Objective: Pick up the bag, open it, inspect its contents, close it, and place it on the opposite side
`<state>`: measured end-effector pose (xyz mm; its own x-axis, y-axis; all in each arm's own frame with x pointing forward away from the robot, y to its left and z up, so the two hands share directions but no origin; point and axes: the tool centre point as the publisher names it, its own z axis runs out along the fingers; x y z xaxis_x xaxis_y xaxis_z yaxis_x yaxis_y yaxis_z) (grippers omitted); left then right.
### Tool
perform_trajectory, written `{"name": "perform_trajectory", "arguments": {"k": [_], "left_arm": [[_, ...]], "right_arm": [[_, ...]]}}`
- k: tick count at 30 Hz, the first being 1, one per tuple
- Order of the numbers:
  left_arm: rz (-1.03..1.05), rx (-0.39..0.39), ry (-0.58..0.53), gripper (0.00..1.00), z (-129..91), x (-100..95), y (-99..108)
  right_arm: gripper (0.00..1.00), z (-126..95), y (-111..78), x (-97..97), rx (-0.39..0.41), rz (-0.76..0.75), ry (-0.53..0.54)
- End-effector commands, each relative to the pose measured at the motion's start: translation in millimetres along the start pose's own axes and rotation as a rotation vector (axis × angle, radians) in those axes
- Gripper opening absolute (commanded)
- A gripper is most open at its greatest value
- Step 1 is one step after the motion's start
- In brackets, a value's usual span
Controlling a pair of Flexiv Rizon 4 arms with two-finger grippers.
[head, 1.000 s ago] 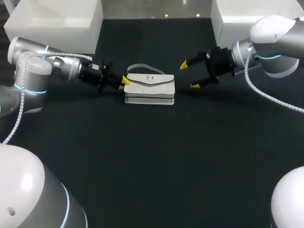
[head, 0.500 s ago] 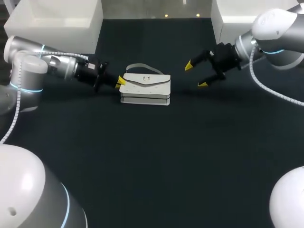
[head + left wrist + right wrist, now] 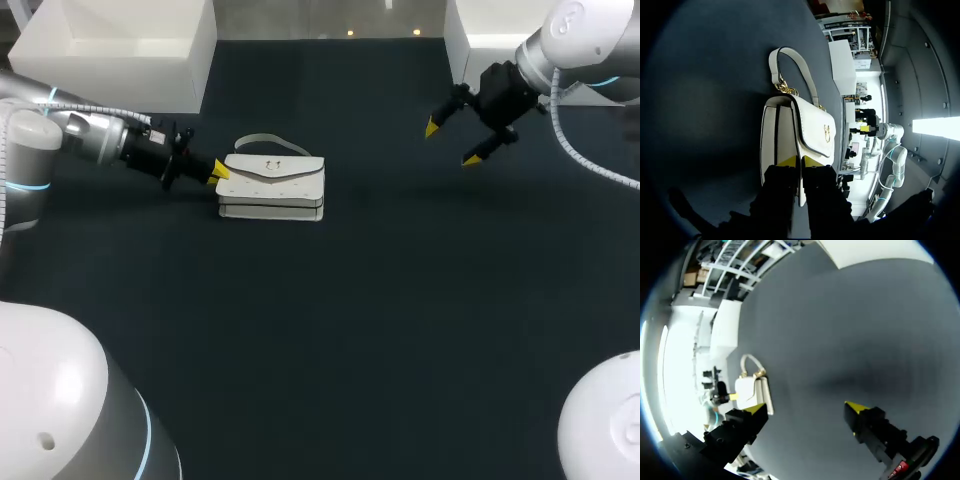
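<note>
The bag [image 3: 272,185] lies on the left half of a wide dark surface [image 3: 350,330], towards its far side, and that surface is the largest thing before you. Two white boxes [image 3: 120,50] stand at its far corners, one left and one right, both well apart from the bag. Your left arm comes in low from the left side, and its pincer [image 3: 218,172] meets the bag's left end. From the left wrist, you can see that pincer [image 3: 796,161] clamped on the bag [image 3: 795,135], its yellow tips close together with the bag's edge pinched between them. Your right arm is far off at the far right. Its pincer [image 3: 450,143] is spread wide and holds nothing. From the right wrist, the bag [image 3: 747,387] shows small, well ahead of those parted tips [image 3: 806,408]. The bag is white, its flap down, with a gold clasp at the flap's middle. A short white handle on gold rings arches off its far side.
</note>
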<state>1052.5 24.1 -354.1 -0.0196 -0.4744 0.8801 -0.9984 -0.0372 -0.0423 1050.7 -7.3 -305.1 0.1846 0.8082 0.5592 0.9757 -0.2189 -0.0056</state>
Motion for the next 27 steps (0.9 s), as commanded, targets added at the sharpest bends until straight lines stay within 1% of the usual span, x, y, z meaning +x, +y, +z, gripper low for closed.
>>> {"name": "perform_trajectory", "arguments": {"k": [1, 10, 13, 15, 20, 25, 27], "left_arm": [[0.016, 0.017, -0.006, 0.0, -15.0, -1.8, 8.1], [0.025, 0.05, -0.032, 0.0, -46.7, -20.9, 9.1], [0.032, 0.056, -0.064, 0.0, -57.5, -26.9, 9.1], [0.033, 0.06, -0.074, 0.0, -64.0, -31.2, 8.9], [0.04, 0.059, -0.087, 0.0, -81.9, -42.0, 5.2], [0.059, 0.037, -0.117, 0.0, -98.2, -48.9, 1.1], [0.064, 0.027, -0.125, 0.0, -105.1, -51.0, -1.2]], "right_arm": [[1.0, -1.9, -10.3, 4.8, -0.041, 0.001, -0.071], [1.0, -1.9, -10.3, 4.8, -0.041, 0.001, -0.071], [1.0, -11.6, -9.9, 5.8, -0.083, -0.067, -0.139], [1.0, -17.8, -9.6, 2.6, -0.09, -0.111, -0.177], [1.0, -32.7, -3.7, -12.0, -0.149, -0.159, -0.269], [1.0, -46.3, 1.4, -21.7, -0.183, -0.184, -0.312], [1.0, -49.0, 0.9, -22.5, -0.19, -0.203, -0.329]]}}
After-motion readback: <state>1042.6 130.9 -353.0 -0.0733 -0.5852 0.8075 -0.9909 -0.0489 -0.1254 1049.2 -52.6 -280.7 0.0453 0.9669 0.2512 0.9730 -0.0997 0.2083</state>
